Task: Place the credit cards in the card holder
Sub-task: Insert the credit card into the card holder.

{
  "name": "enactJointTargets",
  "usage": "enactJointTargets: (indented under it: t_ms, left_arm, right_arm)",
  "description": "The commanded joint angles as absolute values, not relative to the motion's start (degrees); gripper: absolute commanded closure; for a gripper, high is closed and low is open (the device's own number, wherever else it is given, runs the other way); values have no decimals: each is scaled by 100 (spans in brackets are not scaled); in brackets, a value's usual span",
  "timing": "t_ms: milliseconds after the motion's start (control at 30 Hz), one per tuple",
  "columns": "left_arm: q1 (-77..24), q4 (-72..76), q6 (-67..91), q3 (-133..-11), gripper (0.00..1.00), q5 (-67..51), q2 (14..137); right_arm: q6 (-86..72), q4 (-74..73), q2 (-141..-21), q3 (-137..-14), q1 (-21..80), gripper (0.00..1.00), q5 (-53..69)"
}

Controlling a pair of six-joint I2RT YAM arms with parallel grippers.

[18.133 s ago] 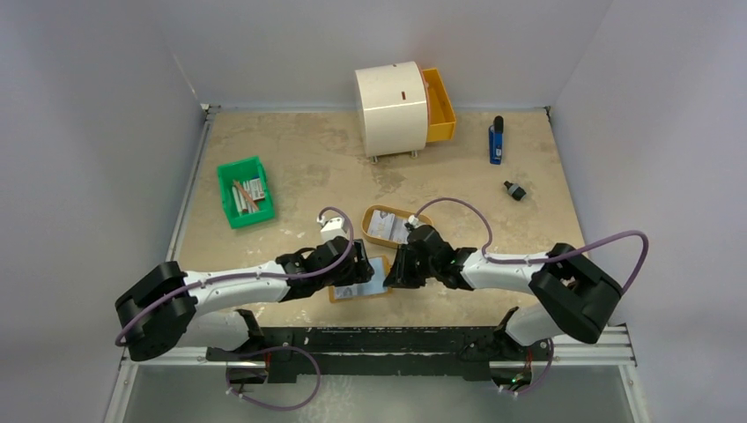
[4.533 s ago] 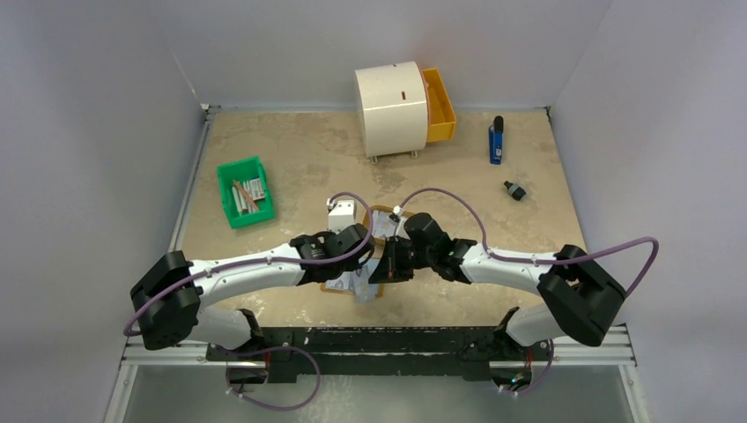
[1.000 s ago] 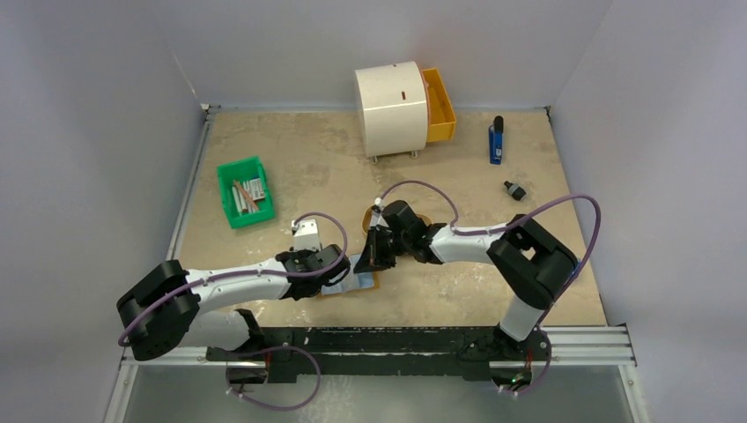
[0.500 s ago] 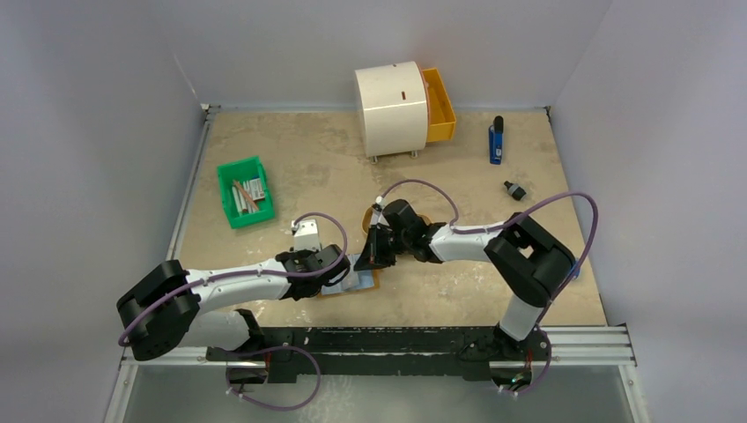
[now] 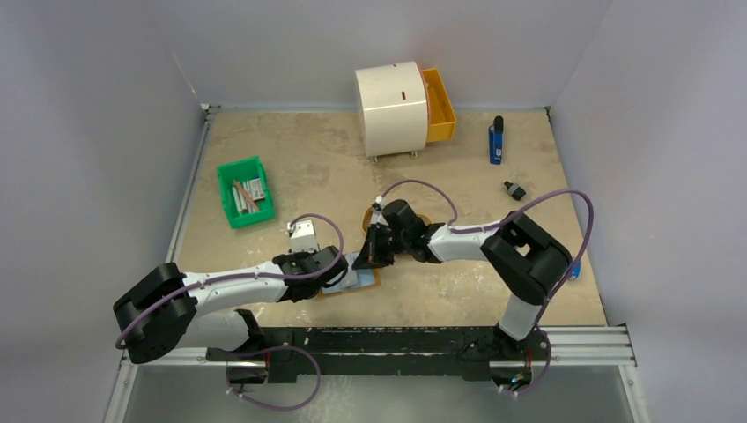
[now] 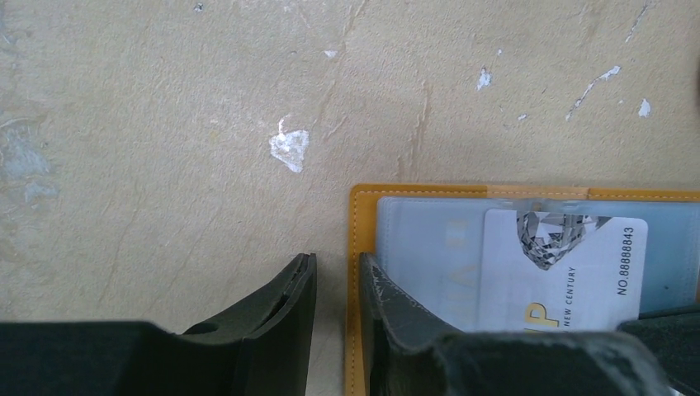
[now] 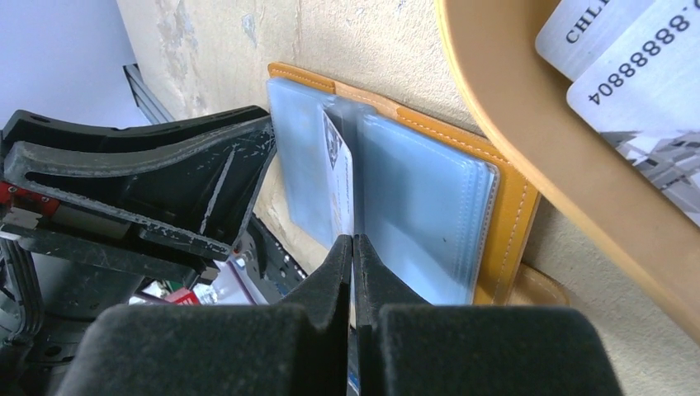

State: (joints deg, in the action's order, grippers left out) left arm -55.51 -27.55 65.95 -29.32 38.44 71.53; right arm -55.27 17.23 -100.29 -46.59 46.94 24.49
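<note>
The orange-tan card holder [image 6: 356, 272] lies open on the table, its clear sleeves facing up. One grey-white credit card [image 6: 569, 272] sits partly in a sleeve. My left gripper [image 6: 334, 262] is at the holder's left edge, slightly open: one finger rests on the sleeve, the other on the table. My right gripper [image 7: 353, 241] is shut on that credit card [image 7: 338, 177], held on edge at the holder's [image 7: 512, 214] fold. In the top view both grippers, left [image 5: 339, 273] and right [image 5: 368, 256], meet over the holder [image 5: 359, 282].
A tan oval tray [image 7: 528, 157] with more cards [image 7: 627, 74] lies just beyond the holder. A green bin [image 5: 245, 191] is at the left. A white cabinet [image 5: 392, 97] with an orange drawer [image 5: 439, 104] stands at the back. A blue object [image 5: 496, 141] and a small black one [image 5: 514, 190] lie at the right.
Since 4.5 s ago the left gripper moved to the holder's left edge and the right arm's elbow swung inward. Over the last second, both arms have barely shifted.
</note>
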Motion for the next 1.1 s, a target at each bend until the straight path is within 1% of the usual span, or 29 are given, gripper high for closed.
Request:
enactJointTargets:
  t_ms: [0,433,833,1067]
  left_arm:
    - [-5529,-2499,6850,-2761,75,3499,7135]
    - [-5528,-2396,6921,-2647,78,3410,7075]
    - [-5528,-2300,7021,-2550,85,3332,6998]
    - [-5528,-2215,7097,-2479,87,3273,6990]
  right_arm:
    - [-5633,2026,-10146,-4641,4785,100,2336]
    - [-5586,1902,-10339,-4810,4901,100,2438]
    - [-5469,1682,-10484,-5141,5075,100,2452]
    - [-5394,1575,-10551,-5286,5157,100,2478]
